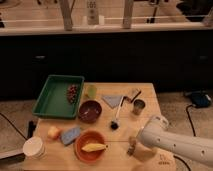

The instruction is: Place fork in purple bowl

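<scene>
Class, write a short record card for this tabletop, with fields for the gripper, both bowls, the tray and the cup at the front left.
gripper: low over the table's front right, right of the orange bowl
purple bowl: mid-table, beside the green tray, nothing visible inside
orange bowl: front, holds a banana
green tray: back left, dark grapes inside
white cup: front left corner

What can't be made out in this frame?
Camera view:
- gripper, at the table's front edge right of the orange bowl: partly hidden by the arm.
- fork: not identifiable; the item at the gripper is too small to name.
- arm: cut off by the right and bottom edges.
</scene>
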`<state>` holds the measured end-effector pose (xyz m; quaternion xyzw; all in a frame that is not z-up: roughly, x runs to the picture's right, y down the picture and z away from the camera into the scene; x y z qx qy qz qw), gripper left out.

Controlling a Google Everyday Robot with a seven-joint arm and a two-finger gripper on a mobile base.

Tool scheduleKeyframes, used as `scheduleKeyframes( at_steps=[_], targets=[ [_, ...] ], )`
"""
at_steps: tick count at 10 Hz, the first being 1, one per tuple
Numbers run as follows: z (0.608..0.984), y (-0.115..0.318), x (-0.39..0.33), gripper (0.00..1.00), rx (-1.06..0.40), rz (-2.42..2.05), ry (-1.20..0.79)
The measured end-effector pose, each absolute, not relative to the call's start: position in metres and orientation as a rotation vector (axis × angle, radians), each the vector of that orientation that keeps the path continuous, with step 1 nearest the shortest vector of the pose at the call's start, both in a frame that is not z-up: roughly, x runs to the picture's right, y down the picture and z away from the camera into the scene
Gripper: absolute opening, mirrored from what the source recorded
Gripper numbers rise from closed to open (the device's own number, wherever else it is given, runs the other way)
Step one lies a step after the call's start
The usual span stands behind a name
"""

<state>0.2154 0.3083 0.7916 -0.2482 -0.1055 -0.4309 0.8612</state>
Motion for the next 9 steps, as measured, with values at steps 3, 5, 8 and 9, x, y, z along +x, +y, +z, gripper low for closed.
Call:
scheduleKeyframes(
  at_steps=[3,5,8,9],
  targets=[
    [0.792,0.309,0.211,0.42,-0.546,-0.915,-0.208],
    [0.788,0.305,0.209,0.24,-0.541,-0.917,-0.209],
    [0.781,0.305,0.208,0.0,-0.546,-0.92,-0.213],
    [0.782,0.305,0.209,0.0,-0.555,-0.918,-0.213]
  ],
)
